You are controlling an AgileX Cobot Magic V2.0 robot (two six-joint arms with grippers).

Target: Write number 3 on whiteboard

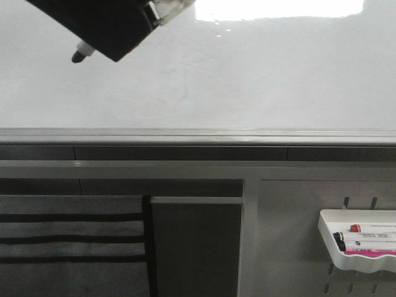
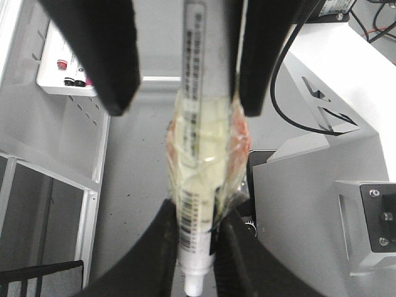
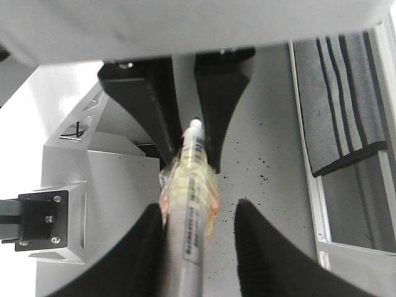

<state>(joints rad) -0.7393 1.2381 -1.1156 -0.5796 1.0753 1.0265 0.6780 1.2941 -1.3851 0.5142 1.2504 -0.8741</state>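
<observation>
I see the whiteboard (image 1: pixel 247 74) filling the upper part of the front view, and no number 3 is drawn on it yet; only faint smudges and a bright glare patch (image 1: pixel 278 7) sit along its top edge. A marker (image 1: pixel 80 54) pokes out of a black gripper body at the board's top left corner, its dark tip over the board, though I cannot tell whether it touches. In the wrist views the marker (image 2: pixel 197 161) is wrapped in yellowish tape (image 2: pixel 207 167) at mid-barrel, and both grippers seem to be around it: the left gripper (image 2: pixel 195 247) has its fingers pressed against the barrel near the white end, while the right gripper (image 3: pixel 195 223) has its fingers either side of the barrel with a visible gap on one side, so I judge it spread and not pinching. My worries are these. If both arms move while one is still closed, the marker could twist or get pulled out of line. The tape may let the barrel slip or turn under writing pressure, which would skew the strokes. Starting this close to the board's corner could run the digit off the edge. Below the board's metal rail (image 1: pixel 198 133), a tray (image 1: pixel 359 244) of spare markers is well clear.
</observation>
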